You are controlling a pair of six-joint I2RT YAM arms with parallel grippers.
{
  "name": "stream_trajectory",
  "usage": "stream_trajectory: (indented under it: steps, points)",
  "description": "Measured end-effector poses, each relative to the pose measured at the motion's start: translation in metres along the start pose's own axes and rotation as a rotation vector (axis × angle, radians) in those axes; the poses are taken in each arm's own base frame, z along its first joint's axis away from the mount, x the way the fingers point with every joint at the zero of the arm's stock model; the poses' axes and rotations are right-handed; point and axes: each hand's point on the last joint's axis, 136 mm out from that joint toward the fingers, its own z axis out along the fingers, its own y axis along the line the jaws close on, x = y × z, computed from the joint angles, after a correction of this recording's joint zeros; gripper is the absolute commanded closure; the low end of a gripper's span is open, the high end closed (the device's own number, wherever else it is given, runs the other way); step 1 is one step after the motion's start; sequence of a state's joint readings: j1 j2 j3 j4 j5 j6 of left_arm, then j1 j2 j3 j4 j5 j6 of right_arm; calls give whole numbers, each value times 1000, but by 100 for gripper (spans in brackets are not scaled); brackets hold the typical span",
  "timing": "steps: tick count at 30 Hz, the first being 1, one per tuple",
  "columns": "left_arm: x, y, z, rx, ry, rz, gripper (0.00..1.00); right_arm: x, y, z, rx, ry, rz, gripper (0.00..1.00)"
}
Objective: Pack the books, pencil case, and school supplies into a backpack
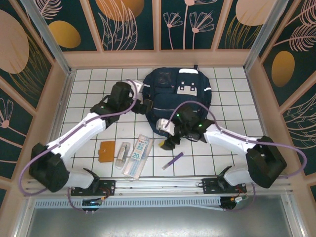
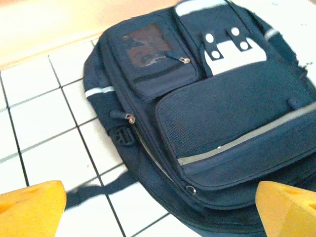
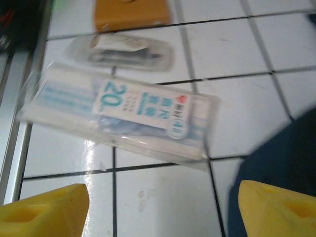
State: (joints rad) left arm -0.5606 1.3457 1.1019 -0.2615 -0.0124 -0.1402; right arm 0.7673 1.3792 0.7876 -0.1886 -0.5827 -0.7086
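The navy backpack lies flat at the back middle of the tiled table, its zip and mesh pocket close up in the left wrist view. My left gripper is open at the backpack's left edge, yellow fingers wide apart, nothing between them. My right gripper hangs open over bare tile by the backpack's front edge. In front lie an orange-brown book, a small clear packet, the long clear "20" pack and a purple pen. The pencil case is the small clear packet.
Wooden walls close in the table on the left, back and right. A metal rail with both arm bases runs along the near edge. White tile lies bare left of the backpack.
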Motion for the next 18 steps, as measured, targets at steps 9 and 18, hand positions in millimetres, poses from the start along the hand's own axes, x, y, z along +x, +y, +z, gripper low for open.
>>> stream_trajectory:
  steps: [9,18]
  points:
    - [108,-3,4,24,371,-401,16,15,14,48,-149,70,-325,19]
    - [187,-29,1,123,649,-574,28,28,2,84,-99,81,-443,37]
